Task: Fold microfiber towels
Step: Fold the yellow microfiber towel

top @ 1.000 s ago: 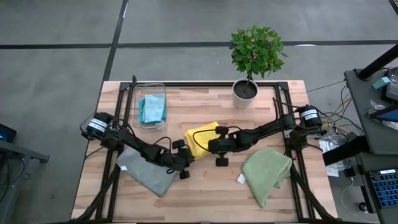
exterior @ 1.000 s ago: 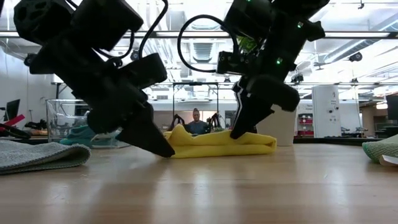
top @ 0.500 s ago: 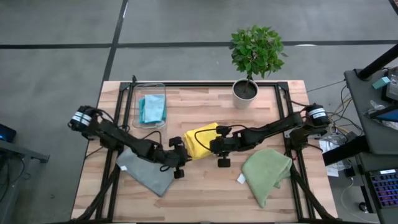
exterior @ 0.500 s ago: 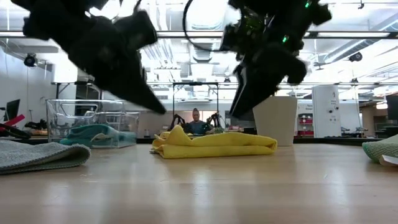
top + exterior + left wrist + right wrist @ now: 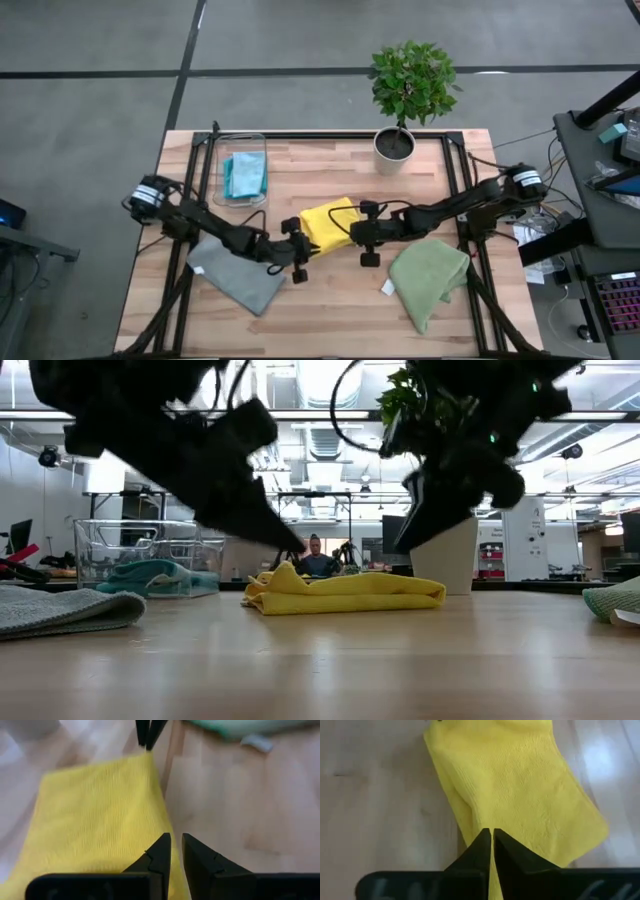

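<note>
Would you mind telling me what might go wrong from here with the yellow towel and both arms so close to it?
1. The folded yellow towel looks loose and rumpled in the low view, so it may spring open.
2. The left gripper and right gripper hover at opposite edges with jaws shut; a careless approach could drag the towel.
3. The arms nearly face each other, so they might collide.

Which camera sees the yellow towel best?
The right wrist view: the yellow towel takes up the middle of it, folded. The left wrist view shows one side, the high view shows it small between the arms, the low view only its edge.
</note>
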Robot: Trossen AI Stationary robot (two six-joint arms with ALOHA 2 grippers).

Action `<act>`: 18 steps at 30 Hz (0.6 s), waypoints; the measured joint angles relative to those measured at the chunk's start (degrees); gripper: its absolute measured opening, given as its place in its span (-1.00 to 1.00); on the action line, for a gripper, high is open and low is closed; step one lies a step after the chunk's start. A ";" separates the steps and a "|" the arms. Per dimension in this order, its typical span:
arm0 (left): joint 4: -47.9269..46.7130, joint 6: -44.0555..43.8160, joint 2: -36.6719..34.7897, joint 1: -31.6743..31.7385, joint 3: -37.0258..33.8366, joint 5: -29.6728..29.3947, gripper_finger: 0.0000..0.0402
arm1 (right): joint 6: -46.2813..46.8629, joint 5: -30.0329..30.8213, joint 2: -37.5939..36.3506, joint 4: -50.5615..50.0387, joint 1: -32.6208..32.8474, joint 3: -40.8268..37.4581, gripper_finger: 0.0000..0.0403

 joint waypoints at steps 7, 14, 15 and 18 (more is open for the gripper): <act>-6.75 -7.39 3.46 0.13 -0.15 2.37 -0.84 | 4.03 0.48 3.56 7.29 -0.64 -5.40 -0.96; -13.15 -11.34 2.25 0.16 -0.03 4.47 -0.84 | 7.27 0.94 7.67 8.45 -0.61 -6.91 -0.96; -13.42 -11.03 1.86 0.17 -0.02 4.82 -0.84 | 7.46 0.92 7.73 8.46 -0.61 -6.93 -0.96; -14.59 -8.90 0.17 0.22 -0.22 7.07 -0.84 | 7.73 0.81 6.88 8.20 -0.61 -6.96 -0.96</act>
